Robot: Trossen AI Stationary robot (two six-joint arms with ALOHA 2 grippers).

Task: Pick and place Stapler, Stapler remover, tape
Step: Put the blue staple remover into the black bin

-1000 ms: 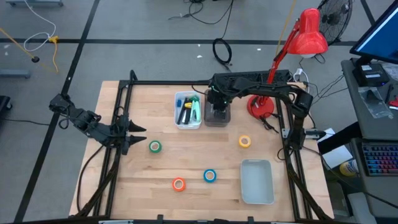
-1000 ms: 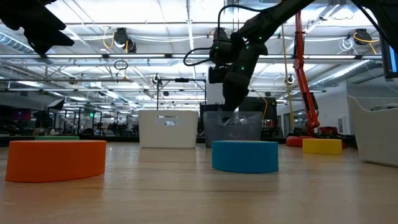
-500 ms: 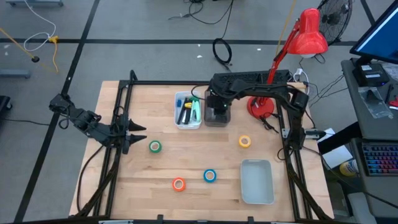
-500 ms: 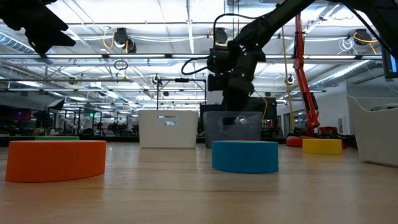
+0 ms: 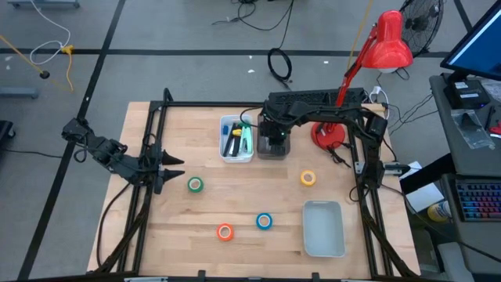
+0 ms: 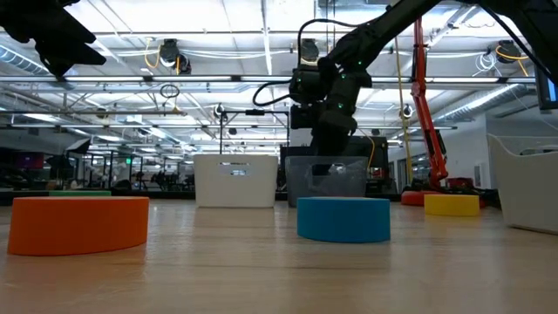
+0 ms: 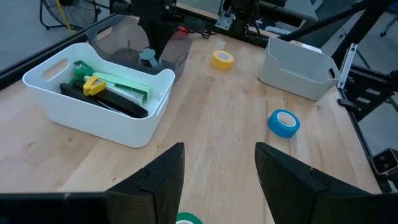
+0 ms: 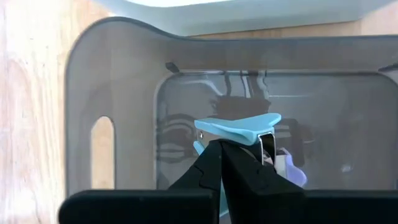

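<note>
Overhead first: we see the right gripper [image 5: 272, 139] hanging over the smoky grey bin [image 5: 273, 146] at the back of the table [image 5: 180, 227], just beside the white bin [image 5: 236, 139] that holds the staplers [image 5: 237, 135]. Our left gripper [image 5: 174, 167] waits at the table's left side, with the green tape [image 5: 195, 185] just beside its tips. The yellow tape [image 5: 308, 178] lies right of the grey bin, the orange tape [image 5: 225, 231] and blue tape [image 5: 264, 221] sit near the front, and an empty pale tray [image 5: 323, 228] stands at the front right. A red lamp [image 5: 383, 43] leans over the far right corner.

From table height we see the right gripper [image 6: 327, 139] above the grey bin [image 6: 327, 181], with the white bin [image 6: 235, 180] to its left. Orange tape [image 6: 79, 224] and blue tape [image 6: 343, 218] fill the foreground; yellow tape [image 6: 451, 204] sits farther back on the right.

Through the left wrist camera we see our left gripper [image 7: 217, 180] with its fingers [image 7: 160, 179] apart and empty. The green tape [image 7: 186, 218] peeks in right between them. Beyond lie the white bin [image 7: 99, 109] with green and black staplers [image 7: 112, 93], the grey bin [image 7: 134, 46], the blue tape [image 7: 284, 122], the yellow tape [image 7: 222, 59] and the pale tray [image 7: 297, 65].

Through the right wrist camera we see our right gripper [image 8: 221, 158] closed tight on the light blue staple remover [image 8: 239, 129], held over the inside of the grey bin [image 8: 106, 74].
</note>
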